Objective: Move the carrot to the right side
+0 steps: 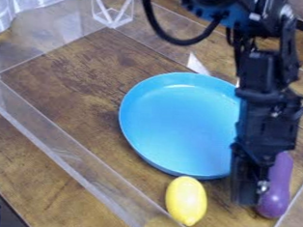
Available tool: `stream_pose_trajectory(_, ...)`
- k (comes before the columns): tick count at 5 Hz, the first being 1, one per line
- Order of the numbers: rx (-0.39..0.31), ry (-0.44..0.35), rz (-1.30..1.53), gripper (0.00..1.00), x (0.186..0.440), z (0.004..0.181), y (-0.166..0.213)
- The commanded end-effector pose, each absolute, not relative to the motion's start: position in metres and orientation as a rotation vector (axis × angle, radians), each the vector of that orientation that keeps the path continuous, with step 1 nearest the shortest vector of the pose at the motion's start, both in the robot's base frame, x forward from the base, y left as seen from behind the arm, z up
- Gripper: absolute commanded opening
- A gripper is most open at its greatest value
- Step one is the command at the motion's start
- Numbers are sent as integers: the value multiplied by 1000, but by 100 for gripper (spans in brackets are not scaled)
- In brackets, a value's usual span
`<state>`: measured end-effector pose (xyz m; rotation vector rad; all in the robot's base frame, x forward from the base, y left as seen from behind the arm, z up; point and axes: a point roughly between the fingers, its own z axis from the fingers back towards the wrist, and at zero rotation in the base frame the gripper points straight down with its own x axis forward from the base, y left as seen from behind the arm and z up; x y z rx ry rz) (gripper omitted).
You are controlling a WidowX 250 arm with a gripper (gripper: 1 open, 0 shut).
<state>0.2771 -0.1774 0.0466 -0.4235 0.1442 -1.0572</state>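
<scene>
Camera view, carrot (276, 191): deep purple, oblong and smooth, with rounded sides and a soft sheen; shaped more like a small eggplant than a carrot.
Carrot colour: dark violet over the whole visible skin, a little lighter where lit.
Carrot pose: lying on the wooden table (66, 76), long axis running up and down the picture, upper end tipped slightly to the right.
Carrot place: just beside the jaws, on their right in the picture, near the right edge of the view; touching or barely apart, cannot tell.
Carrot size: much smaller than the blue plate, longer and slimmer than the lemon.
Gripper (247, 193): black, pointing down, low by the table; jaws together, with the carrot outside them, not clamped between.
Lemon (187, 201): bright yellow, rounded oval, to the left of the jaws and slightly lower in the picture; apart from them.
Blue plate (177, 122): round, plain and light blue, up and to the left of the jaws, with its right side partly hidden behind the gripper.
Clear barrier (84, 163): see-through, running diagonally, well to the left of the jaws and continuing below them.
Black cable (156, 26): curved, high above the jaws and to their left, looping near the arm.
</scene>
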Motion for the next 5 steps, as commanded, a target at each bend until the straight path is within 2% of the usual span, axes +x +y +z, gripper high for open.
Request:
stream_pose_trajectory(1, -418, 92, -1118, 0, 293, 67, -179)
stream_pose_trajectory(2, -427, 102, -1167, 0, 298, 70, -176)
stream_pose_trajectory(4, -438, 106, -1181, 0, 282, 73, -174)
stream_pose_trajectory(5, -441, 98, -1132, 0, 282, 79, -179)
